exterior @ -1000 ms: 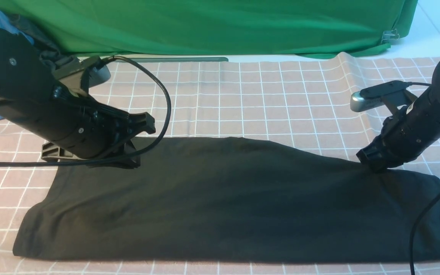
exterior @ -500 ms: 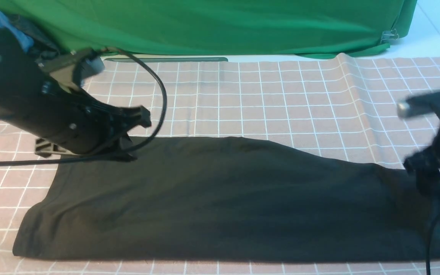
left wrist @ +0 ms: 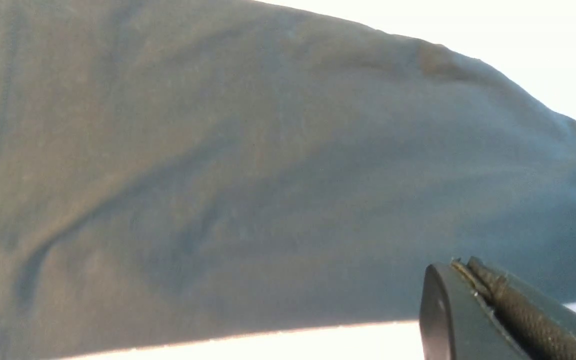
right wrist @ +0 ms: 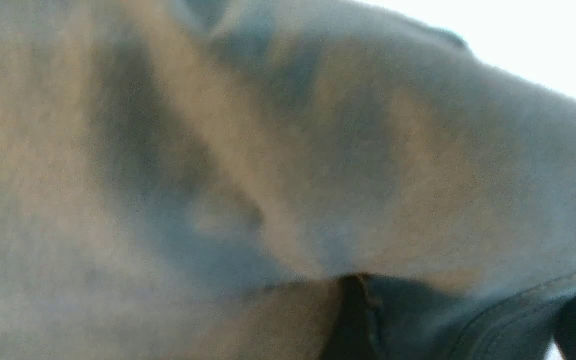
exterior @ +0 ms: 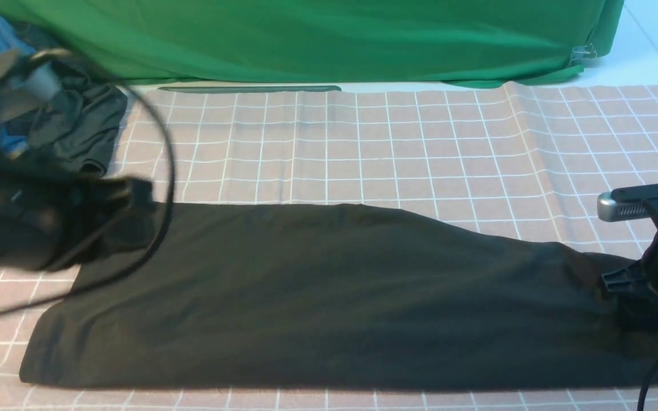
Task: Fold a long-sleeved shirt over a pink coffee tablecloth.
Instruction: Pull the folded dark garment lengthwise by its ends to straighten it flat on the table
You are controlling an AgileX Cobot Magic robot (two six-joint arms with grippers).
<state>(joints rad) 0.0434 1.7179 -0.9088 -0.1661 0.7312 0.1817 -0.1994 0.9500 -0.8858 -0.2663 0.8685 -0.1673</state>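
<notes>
The long-sleeved shirt (exterior: 329, 297) lay flattened in a wide band across the near part of the pink coffee tablecloth (exterior: 420, 142), face hidden. The left gripper (left wrist: 463, 267), blurred in the front view and raised high over the shirt's left end, had its jaws pressed together on nothing. The right gripper (exterior: 629, 305) sat low on the shirt's right end. Its fingers (right wrist: 350, 320) stood apart, and the hem lay loose between them.
</notes>
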